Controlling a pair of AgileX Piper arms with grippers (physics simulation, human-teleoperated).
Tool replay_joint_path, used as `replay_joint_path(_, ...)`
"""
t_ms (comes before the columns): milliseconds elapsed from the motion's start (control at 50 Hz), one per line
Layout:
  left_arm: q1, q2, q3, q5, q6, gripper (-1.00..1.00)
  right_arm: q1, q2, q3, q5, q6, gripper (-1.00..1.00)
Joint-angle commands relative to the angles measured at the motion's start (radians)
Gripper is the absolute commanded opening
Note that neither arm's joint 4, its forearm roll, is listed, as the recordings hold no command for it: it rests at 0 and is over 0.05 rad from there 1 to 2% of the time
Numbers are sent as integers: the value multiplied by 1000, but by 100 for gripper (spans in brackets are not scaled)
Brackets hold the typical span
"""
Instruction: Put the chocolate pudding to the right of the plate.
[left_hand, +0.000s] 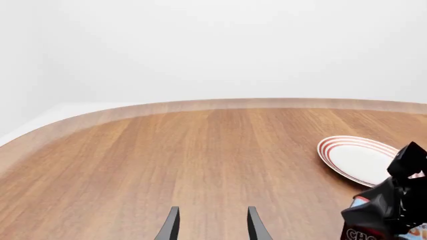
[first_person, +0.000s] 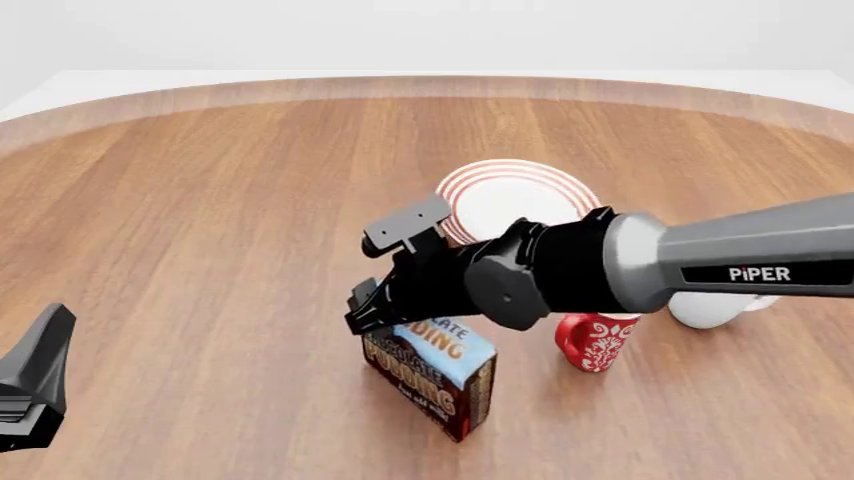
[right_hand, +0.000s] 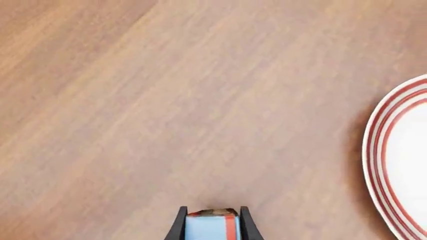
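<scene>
The chocolate pudding (first_person: 430, 377) is a small carton with a light-blue top and dark-brown front, in front of the plate (first_person: 518, 196), which is white with red rings. My right gripper (first_person: 395, 322) is shut on the carton's top. The right wrist view shows the blue top (right_hand: 211, 228) held between the two fingers, with the plate's rim (right_hand: 400, 165) off to one side. I cannot tell whether the carton touches the table. My left gripper (left_hand: 212, 227) is open and empty, low at the near left (first_person: 34, 385). Its wrist view also shows the plate (left_hand: 357, 157) and carton (left_hand: 363, 232).
A red patterned mug (first_person: 597, 343) stands just right of the carton, under my right arm. A white mug (first_person: 707, 308) stands right of it, mostly hidden by the arm. The round wooden table's far edge (first_person: 427, 85) curves across the back.
</scene>
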Motion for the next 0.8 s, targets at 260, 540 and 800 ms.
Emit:
replay_joint_path(260, 0, 0, 0, 0, 0, 100, -67, -103, -111, 127, -108, -100)
replay_joint_path(540, 0, 0, 0, 0, 0, 100, -186, -140, -365, 278, -227, -100)
replay_joint_path(800, 0, 0, 0, 0, 0, 100, -306, -60, -637, 389, -255, -100)
